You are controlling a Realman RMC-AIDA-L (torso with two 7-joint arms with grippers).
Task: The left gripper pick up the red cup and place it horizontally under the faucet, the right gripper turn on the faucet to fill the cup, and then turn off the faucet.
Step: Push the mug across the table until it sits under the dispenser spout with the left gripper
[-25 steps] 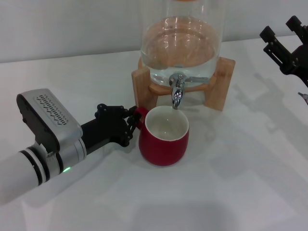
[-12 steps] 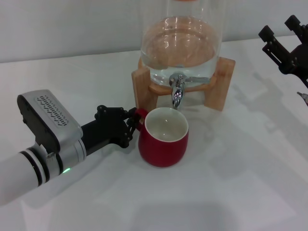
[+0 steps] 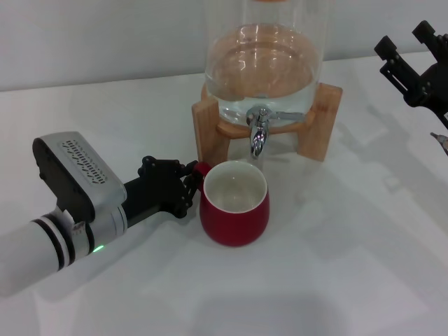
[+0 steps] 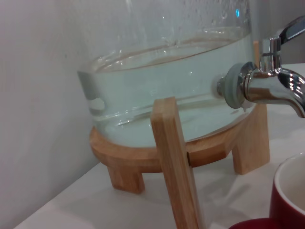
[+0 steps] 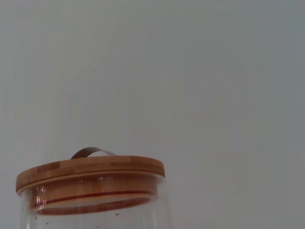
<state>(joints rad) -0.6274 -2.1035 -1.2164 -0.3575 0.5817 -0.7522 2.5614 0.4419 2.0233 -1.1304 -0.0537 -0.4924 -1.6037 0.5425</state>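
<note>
No readable text or labels appear anywhere.

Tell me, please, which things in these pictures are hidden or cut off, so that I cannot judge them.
- Right gripper: head view, frame edge cuts it off; still, it is clearly open.
- Red cup: left wrist view, only a corner shows.
- Left gripper: head view, its fingers at the handle hide the grip.
- Faucet: absent in right wrist view.

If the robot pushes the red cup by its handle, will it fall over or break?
Probably not fall: the red cup looks squat and wide, standing upright on the flat white table, so it should slide rather than tip. It looks like glazed ceramic, so likely hard, smooth, and breakable if dropped. The left gripper holds only the small handle, so the cup might swivel.
</note>
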